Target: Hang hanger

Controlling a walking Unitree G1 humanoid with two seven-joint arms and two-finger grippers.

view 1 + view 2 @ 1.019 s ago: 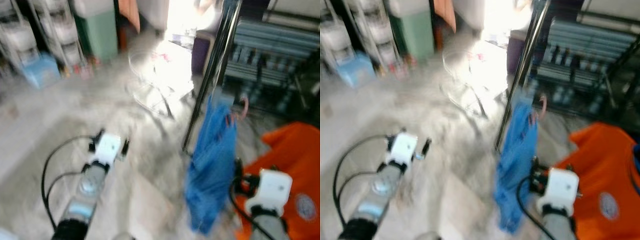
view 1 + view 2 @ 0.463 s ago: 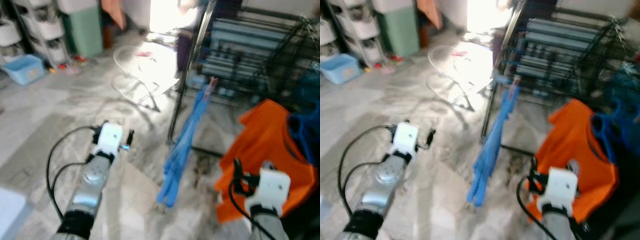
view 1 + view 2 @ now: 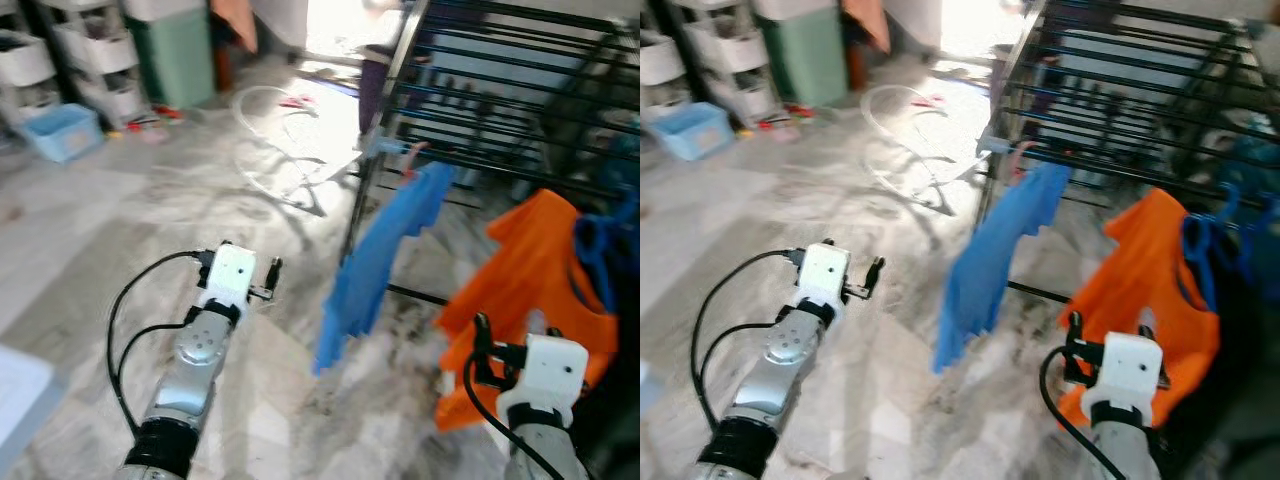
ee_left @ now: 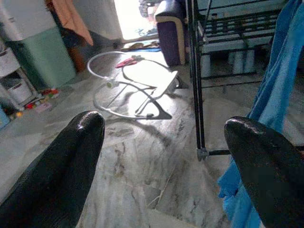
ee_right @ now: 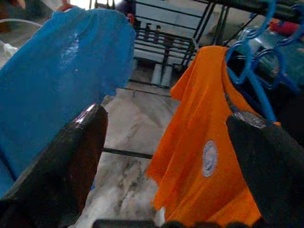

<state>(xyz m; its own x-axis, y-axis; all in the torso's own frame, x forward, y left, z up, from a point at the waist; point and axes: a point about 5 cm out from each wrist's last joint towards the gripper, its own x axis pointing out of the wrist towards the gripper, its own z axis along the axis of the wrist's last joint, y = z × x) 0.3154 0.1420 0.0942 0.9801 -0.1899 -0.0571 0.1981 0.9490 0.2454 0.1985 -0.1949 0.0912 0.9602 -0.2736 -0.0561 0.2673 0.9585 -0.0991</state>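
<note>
A blue garment (image 3: 375, 255) hangs from a pink hanger (image 3: 415, 150) on the black drying rack (image 3: 480, 60), at the rack's left end. To its right an orange shirt (image 3: 530, 270) hangs on a blue hanger (image 5: 251, 57). My right gripper (image 3: 508, 325) is open and holds nothing; it is low in front of the orange shirt (image 5: 199, 133), with the blue garment (image 5: 57, 71) to its left. My left gripper (image 3: 270, 275) is open and holds nothing. It hovers over the marble floor left of the blue garment (image 4: 275, 95).
A white wire frame (image 3: 275, 130) lies on the floor ahead of the left arm. A green bin (image 3: 180, 50), white drawers (image 3: 90, 50) and a blue basin (image 3: 65, 130) line the back left. A purple stool (image 4: 171, 28) stands by the rack's upright post (image 4: 194, 71).
The camera has turned right and steadied, so more of the rack shows. The blue garment has swung and now hangs broader. Both arms have moved.
</note>
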